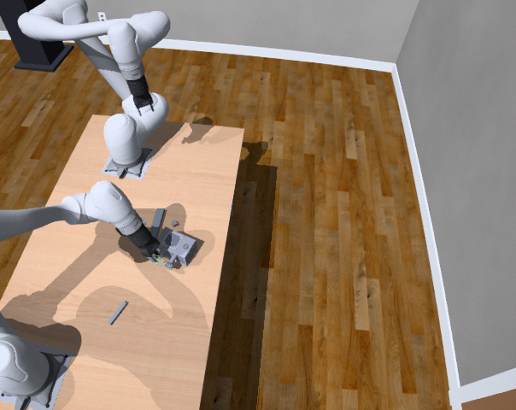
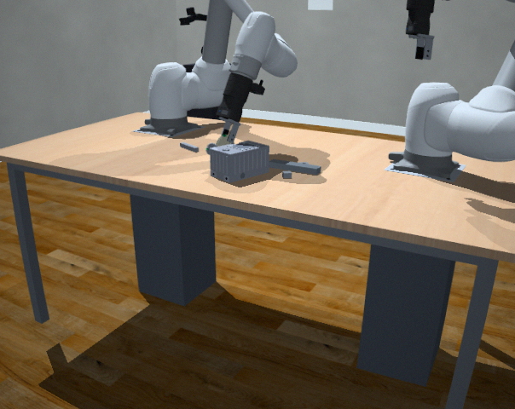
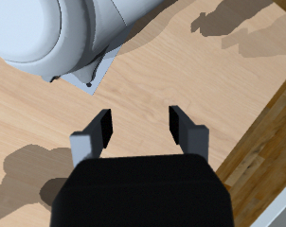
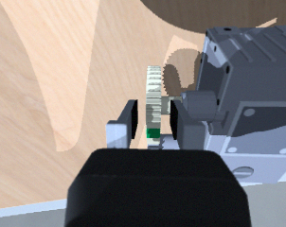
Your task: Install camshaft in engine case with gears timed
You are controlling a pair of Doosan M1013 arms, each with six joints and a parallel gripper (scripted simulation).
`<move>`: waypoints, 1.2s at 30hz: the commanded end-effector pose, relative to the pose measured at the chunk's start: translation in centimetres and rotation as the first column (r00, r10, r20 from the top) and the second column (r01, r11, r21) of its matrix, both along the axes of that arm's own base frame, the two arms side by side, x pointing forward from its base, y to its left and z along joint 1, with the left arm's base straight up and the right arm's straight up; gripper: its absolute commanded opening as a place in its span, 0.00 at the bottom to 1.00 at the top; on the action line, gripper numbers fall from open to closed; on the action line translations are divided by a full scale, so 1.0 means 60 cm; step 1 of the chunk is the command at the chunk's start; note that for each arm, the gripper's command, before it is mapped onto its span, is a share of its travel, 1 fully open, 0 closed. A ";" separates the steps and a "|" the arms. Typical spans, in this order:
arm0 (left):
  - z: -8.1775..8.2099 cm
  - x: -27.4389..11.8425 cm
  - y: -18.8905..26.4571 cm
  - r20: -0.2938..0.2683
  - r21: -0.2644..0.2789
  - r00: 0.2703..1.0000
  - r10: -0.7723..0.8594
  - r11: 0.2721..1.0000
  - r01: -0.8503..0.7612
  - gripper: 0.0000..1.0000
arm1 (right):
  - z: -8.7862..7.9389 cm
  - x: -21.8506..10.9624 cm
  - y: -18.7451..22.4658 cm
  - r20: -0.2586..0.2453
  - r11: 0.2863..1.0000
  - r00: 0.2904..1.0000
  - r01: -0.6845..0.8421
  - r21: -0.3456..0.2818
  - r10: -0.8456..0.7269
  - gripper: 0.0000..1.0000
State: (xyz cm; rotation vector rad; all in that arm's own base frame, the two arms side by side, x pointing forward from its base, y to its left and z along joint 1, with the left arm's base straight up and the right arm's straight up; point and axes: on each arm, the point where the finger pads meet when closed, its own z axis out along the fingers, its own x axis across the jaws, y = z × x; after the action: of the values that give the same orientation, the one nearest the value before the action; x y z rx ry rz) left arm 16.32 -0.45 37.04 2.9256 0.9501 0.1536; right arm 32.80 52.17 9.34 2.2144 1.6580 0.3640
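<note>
The grey engine case stands upright on the table. The camshaft's big pale gear stands on edge in front of it, with a green mark low on its rim. A short length of shaft shows between the gear and the bearing; its end appears to be inside. Below, the small crank gear is partly hidden, so the tooth mesh cannot be read. My right gripper is open, its fingers on both sides of the gear with gaps. My left gripper is open and empty, far away.
A dark grey bar and a small block lie beside the case. A thin grey bar lies farther off on the gear side. The table's long edge runs near the case.
</note>
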 end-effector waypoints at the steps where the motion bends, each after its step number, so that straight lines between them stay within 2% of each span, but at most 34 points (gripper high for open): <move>1: 0.001 0.000 0.000 0.001 0.000 1.000 0.000 1.000 0.000 1.00 | 0.002 -0.004 0.007 -0.004 1.000 1.000 0.000 0.002 0.000 0.64; 22: 0.001 0.000 0.000 0.001 0.000 1.000 0.000 1.000 0.000 1.00 | 0.003 -0.005 0.007 -0.004 1.000 1.000 0.000 0.002 0.000 0.64; 36: 0.001 0.000 0.000 0.001 0.000 1.000 0.000 1.000 0.000 1.00 | 0.039 -0.019 0.011 -0.003 1.000 1.000 -0.002 0.004 0.002 0.64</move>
State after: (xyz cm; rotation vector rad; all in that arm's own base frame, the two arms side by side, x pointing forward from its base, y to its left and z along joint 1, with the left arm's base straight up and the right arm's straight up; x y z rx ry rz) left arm 16.32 -0.45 37.04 2.9256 0.9501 0.1536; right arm 32.13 52.40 10.80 2.2104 1.6615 0.3629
